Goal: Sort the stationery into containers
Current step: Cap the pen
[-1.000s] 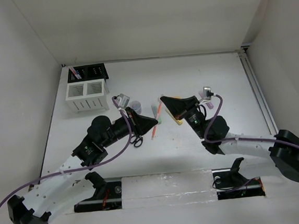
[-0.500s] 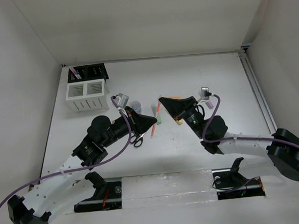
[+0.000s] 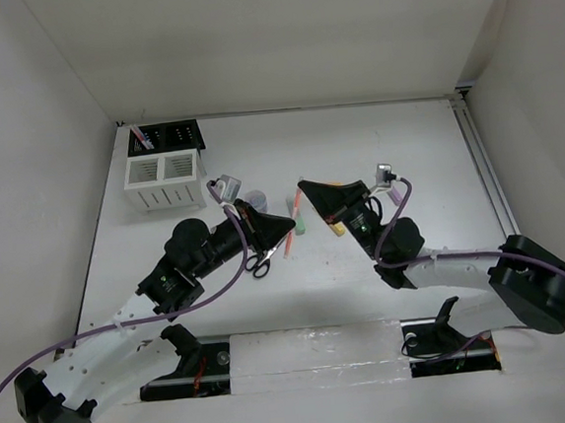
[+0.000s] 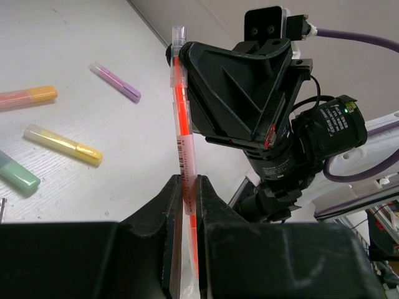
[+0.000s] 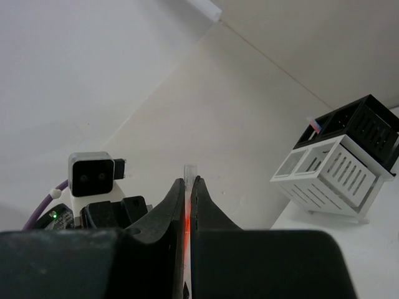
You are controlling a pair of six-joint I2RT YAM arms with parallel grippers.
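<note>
Drawn slightly closer together since a second ago: left gripper [image 3: 289, 227] and right gripper [image 3: 303, 184], mid-table. At far left, white slatted organizer [image 3: 164, 180] just in front of black mesh holder [image 3: 172, 134]. Then left fingers [image 4: 169, 205] pinched shut on the middle of the orange-red pen [image 4: 181, 112], right fingers [image 5: 199, 199] clamped on its clear-capped end, with scissors [image 3: 258, 264] and green marker [image 3: 301, 226] lying on the table beneath.

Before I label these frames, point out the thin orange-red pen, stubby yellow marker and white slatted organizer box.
thin orange-red pen [image 4: 182, 124]: left wrist view, mid-barrel.
stubby yellow marker [image 4: 62, 144]: left wrist view, mid-body.
white slatted organizer box [image 3: 165, 195]: top external view, front wall.
</note>
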